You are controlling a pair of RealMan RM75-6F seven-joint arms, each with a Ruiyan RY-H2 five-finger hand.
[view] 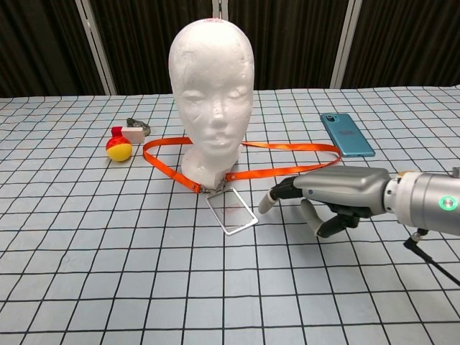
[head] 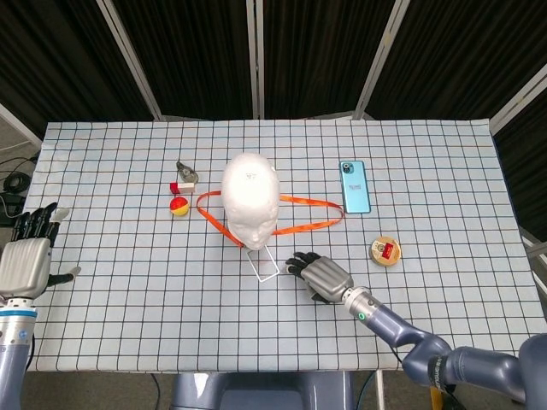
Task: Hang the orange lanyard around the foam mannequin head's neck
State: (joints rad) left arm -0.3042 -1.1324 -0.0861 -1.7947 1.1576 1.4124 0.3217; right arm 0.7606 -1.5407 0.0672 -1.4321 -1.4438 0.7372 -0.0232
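Chest view, right hand (view: 327, 198) low, fingers (view: 269, 200) apart beside badge holder (view: 231, 210)

- Mannequin head (view: 210, 86): plain white foam.
- Lanyard (view: 282, 171): bright orange strap; badge holder (view: 231, 210) at its end is clear with a pale silvery frame.
- Table (head: 171, 316): white cloth, black grid lines.
- Phone (head: 355, 185): teal-blue back, dark camera patch in a corner.
- Ball (view: 118, 148): red on top, yellow below.
- Small block (view: 128, 134) beside ball: white with a red end.
- Round tin (head: 385, 250): tan, red label.
- Right hand (view: 338, 195): grey metal shell, dark fingers with pale tips.
- Left hand (head: 26, 259): grey back, black fingers.
- Backdrop: black curtains, white poles.
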